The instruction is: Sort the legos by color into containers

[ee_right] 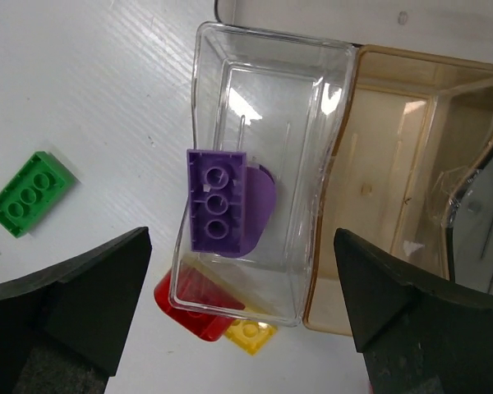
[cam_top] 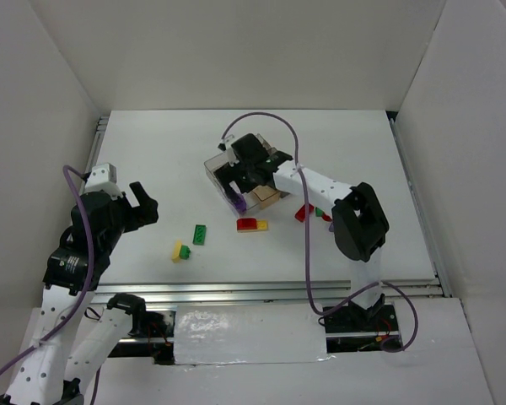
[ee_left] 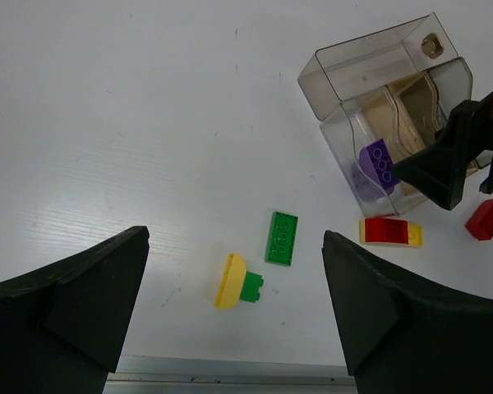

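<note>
Right gripper [ee_right: 242,238] is spread wide with nothing in it, right over the purple lego [ee_right: 218,201], which sits in the clear compartment [ee_right: 263,82], long axis running along that bin's length; tan compartment [ee_right: 411,164] next door, red lego [ee_right: 185,300] and yellow lego [ee_right: 251,332] just outside

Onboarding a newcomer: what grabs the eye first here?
A purple studded plastic brick lies in the clear plastic compartment, below the open right fingers. On the white table nearby lie a flat green studded brick and a red-and-yellow brick pair, unsorted.
</note>
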You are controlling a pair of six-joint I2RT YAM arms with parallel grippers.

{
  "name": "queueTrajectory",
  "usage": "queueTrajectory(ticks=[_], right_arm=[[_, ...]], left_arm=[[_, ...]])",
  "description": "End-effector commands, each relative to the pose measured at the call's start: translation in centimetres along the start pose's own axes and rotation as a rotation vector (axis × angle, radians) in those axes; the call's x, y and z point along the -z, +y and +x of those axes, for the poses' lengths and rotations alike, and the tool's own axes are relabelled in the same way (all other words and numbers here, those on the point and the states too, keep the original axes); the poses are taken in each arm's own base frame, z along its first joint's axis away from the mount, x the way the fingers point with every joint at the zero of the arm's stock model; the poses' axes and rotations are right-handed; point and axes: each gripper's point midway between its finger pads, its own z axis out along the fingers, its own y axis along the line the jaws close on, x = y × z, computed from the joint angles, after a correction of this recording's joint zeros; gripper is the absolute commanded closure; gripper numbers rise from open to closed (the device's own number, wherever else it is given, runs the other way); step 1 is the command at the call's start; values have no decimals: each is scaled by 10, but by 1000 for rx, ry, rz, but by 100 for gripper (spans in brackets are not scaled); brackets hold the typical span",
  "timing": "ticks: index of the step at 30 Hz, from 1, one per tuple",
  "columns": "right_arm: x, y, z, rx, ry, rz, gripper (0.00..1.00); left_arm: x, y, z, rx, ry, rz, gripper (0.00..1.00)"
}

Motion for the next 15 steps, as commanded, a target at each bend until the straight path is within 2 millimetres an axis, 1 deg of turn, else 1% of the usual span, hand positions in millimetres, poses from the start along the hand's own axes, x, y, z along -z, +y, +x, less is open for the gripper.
queueTrajectory(ticks=[1,2,3,4,5,6,7,8,9,11,12,13,14,15], right_arm=[[46,-18,-59,-93,-186,75,0],[54,-29,-59,-132,-195,112,0],[73,-46,-62,-231,-222,161,0],[77,-66,-47,-293,-207,245,0],[86,-79,-39,-361,-212,294,0],[106,-102,-30,-486,-233,365,0],[107,-117,-2,-550,-193,447,0],[121,-140,23,-611,-164,588,0],[131,-157,52,-713,-140,663,0],[141,-169,88,-798,-88,732,0],[145,-173,121,-861,-46,767,0],[147,-174,136,-883,-32,775,0],[147,-174,143,-905,-45,766,0],[154,-176,152,-936,-60,773,0]], left_arm=[[0,-6,-13,-14,-44,28,0],[0,-6,-12,-14,-44,28,0],[0,-6,-13,-14,-46,29,1],[0,-6,-13,-14,-46,29,0],[2,-6,-14,-13,-51,31,1],[2,-6,-13,-13,-53,31,1],[3,-6,-14,-10,-56,36,1],[5,-7,-15,-10,-66,42,0],[6,-7,-16,-10,-67,44,0],[6,-8,-15,-11,-65,51,0],[6,-8,-16,-12,-68,50,1],[6,-8,-15,-12,-66,53,1],[6,-9,-15,-12,-66,56,1],[6,-9,-15,-13,-67,58,1]])
